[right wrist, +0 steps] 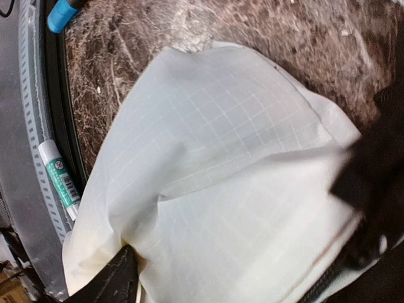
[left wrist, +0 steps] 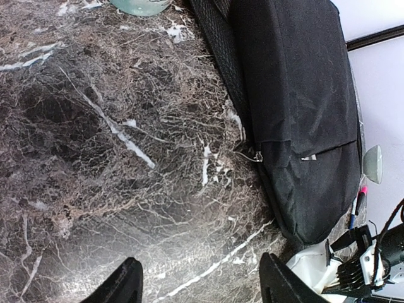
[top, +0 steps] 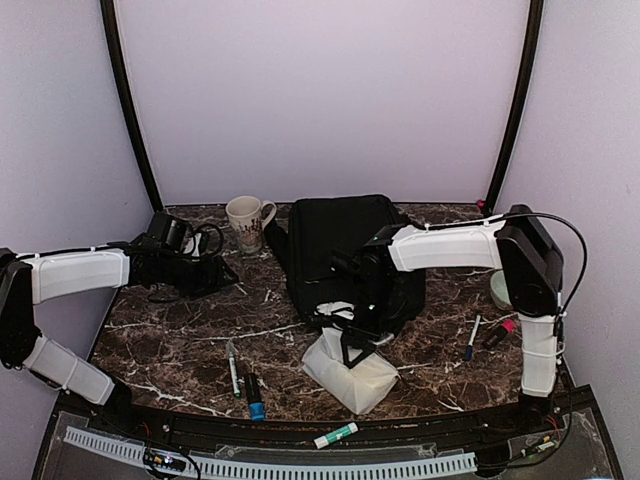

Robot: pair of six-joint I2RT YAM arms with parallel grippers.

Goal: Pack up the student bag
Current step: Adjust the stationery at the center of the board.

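Right gripper (top: 352,342) sits over the white pouch (right wrist: 214,177). Its wrist view gives only one dark finger (right wrist: 118,281) at the bottom edge and a blurred black shape at right, so can't tell if it grips the pouch. Left gripper (left wrist: 202,291) is cut off by the bottom edge, the backpack (left wrist: 297,95) and a pale green thing (left wrist: 140,5) run off the top, and the print on the mug (top: 247,222) and the glue stick (right wrist: 58,180) is too small to read.

There is one student bag (top: 340,240), one white pouch (top: 352,378), one mug (top: 246,220) and one pale green dish (top: 497,289). Four writing tools and a glue stick lie around: a grey pen (top: 232,370), a blue-capped marker (top: 254,397), a green-labelled glue stick (top: 335,435), a blue pen (top: 471,338) and a pink-capped marker (top: 499,332)
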